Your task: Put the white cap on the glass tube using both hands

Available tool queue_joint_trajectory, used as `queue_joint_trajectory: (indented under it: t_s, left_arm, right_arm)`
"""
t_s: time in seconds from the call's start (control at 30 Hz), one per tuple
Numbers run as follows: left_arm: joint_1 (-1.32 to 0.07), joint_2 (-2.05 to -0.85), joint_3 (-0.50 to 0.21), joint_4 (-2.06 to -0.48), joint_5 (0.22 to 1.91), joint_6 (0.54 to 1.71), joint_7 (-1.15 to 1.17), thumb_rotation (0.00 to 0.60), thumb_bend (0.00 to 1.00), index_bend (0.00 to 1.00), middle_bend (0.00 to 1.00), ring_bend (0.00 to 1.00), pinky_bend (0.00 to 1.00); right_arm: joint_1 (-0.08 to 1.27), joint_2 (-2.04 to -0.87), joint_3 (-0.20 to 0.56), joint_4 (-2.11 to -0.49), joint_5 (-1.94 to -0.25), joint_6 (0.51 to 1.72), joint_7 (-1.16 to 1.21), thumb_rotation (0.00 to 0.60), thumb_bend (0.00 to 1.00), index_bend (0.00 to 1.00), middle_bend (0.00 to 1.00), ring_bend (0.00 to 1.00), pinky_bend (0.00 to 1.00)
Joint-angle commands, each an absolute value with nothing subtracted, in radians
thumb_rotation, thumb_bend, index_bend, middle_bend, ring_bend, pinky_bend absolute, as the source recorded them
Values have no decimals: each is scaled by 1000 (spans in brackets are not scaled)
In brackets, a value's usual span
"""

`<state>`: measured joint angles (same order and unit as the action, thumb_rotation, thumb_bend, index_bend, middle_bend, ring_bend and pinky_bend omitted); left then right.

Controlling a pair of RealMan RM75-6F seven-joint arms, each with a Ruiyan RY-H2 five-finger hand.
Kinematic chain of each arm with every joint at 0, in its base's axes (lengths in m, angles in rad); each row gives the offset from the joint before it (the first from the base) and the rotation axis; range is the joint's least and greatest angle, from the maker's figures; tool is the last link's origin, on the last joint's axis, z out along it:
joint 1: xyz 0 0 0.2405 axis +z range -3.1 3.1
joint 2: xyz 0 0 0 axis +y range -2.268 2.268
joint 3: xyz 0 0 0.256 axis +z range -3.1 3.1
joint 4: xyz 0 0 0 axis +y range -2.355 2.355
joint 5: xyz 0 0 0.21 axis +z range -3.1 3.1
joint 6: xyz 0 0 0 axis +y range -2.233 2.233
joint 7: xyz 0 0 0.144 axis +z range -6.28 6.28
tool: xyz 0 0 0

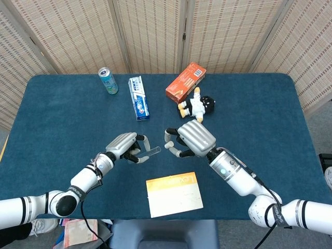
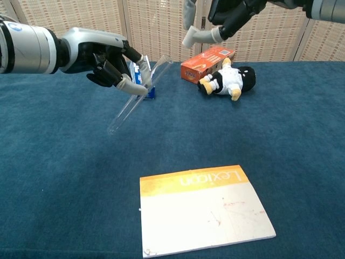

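My left hand (image 1: 124,146) (image 2: 108,62) holds a clear glass tube (image 2: 137,96) above the table. The tube (image 1: 152,152) slants, open end up and pointing right, closed end low on the left. My right hand (image 1: 191,138) (image 2: 226,13) pinches a small white cap (image 2: 190,40) (image 1: 169,146) between thumb and a finger. The cap hangs just right of the tube's open end, a short gap apart, not touching it.
On the blue table (image 1: 249,104) lie a white-and-orange booklet (image 1: 174,194) near the front, a plush penguin (image 1: 196,106), an orange box (image 1: 185,82), a toothpaste box (image 1: 138,97) and a can (image 1: 108,80) at the back. Folding screens stand behind.
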<state>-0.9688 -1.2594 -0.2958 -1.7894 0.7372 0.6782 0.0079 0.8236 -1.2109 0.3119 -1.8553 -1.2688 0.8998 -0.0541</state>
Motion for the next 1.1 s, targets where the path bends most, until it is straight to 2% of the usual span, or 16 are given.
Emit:
queue_joint_trajectory:
  t_s: [0.03, 1.1]
  left_arm:
    - [-974, -1260, -296, -1794, 732, 678, -2, 600, 398, 568, 1000, 1000, 1000]
    - [-1037, -1262, -271, -1805, 685, 683, -29, 600, 399, 563, 1000, 1000, 1000]
  right_arm:
    - [827, -1213, 308, -1857, -1268, 901, -56, 600, 449, 645, 1000, 1000, 1000]
    - [855, -1219, 279, -1861, -1265, 906, -51, 600, 449, 645, 1000, 1000, 1000]
